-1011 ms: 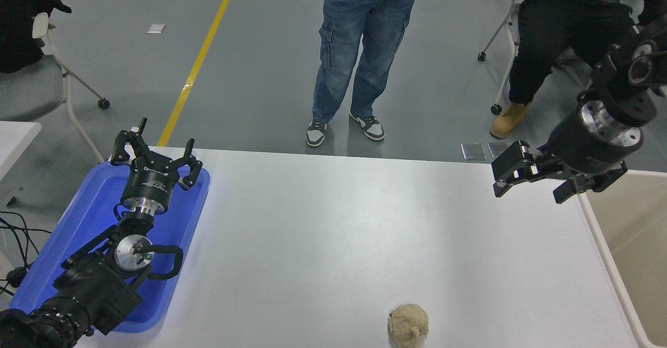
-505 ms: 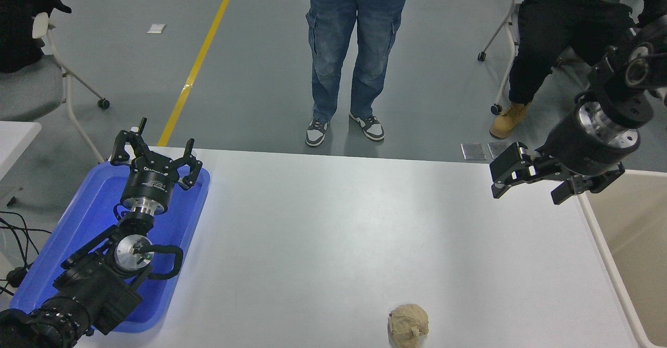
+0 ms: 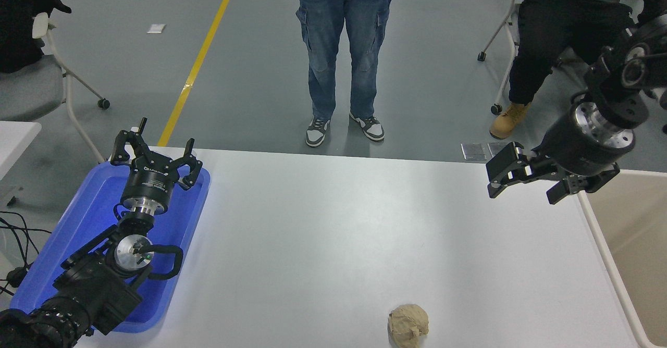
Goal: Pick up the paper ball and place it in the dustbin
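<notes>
Paper ball [image 3: 409, 325]: from my remote seat I see the tan, wrinkled lump lying alone on the white bench [image 3: 333, 244], at the near edge and right of centre, with nothing touching it.
Left arm: it comes in at the lower left and lies over the blue plastic tray [image 3: 83, 233], which sits at the left end of the bench.
Left pincer [image 3: 155, 156]: I see it above the tray's far end, fingers spread apart and holding nothing.
Dustbin [image 3: 604, 244]: it stands against the right end of the bench, its white rounded rim running along the bench edge and its beige inner wall showing beyond that; only part of it is in my picture.
Right arm: it enters from the right edge, raised above the far right corner of the bench.
Right pincer [image 3: 523, 184]: it points left, hanging over the bench just beside the dustbin's far corner, fingers apart and empty, well apart from the paper ball.
Floor beyond the bench: a person in blue jeans and grey-and-white sneakers [image 3: 345, 51] stands at the far side near the middle; a second person in black trousers and tan boots [image 3: 557, 30] sits on a chair at the upper right.
Far left: a wheeled chair [image 3: 31, 85] with dark clothing on it, and a yellow floor line [image 3: 200, 59] running away from me.
</notes>
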Motion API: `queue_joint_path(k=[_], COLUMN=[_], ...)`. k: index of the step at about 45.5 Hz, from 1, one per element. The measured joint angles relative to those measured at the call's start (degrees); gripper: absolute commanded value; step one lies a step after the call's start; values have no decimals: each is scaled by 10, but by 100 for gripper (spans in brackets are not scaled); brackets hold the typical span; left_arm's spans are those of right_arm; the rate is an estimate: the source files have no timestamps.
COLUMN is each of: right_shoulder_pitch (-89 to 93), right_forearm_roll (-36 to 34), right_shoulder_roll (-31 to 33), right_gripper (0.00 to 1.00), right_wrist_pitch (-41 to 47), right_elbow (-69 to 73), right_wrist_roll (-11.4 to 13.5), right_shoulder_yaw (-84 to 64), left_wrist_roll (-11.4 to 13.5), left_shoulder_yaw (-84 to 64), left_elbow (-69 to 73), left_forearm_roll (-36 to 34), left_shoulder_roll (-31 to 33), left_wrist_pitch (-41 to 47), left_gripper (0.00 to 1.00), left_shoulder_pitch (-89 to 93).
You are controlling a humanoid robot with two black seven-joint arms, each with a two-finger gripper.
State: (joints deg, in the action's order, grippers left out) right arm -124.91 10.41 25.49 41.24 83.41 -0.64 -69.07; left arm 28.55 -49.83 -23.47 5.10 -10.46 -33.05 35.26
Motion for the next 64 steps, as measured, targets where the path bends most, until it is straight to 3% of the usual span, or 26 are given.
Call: queue_joint_path(k=[33, 64], right_shoulder_pitch=[56, 238], right_forearm_roll=[2, 11], right_shoulder_roll=[-15, -224], right_gripper=[100, 100], right_wrist_pitch=[-16, -133], right_elbow=[-62, -133], right_wrist_roll=[-2, -2], right_shoulder_yaw=[6, 102], left_wrist_roll=[0, 0], left_shoulder_yaw=[0, 0], left_elbow=[0, 0], left_forearm_roll=[0, 0], left_shoulder_roll=[0, 0], left_wrist_pitch=[0, 0], left_gripper=[100, 100], left_shoulder_pitch=[0, 0])
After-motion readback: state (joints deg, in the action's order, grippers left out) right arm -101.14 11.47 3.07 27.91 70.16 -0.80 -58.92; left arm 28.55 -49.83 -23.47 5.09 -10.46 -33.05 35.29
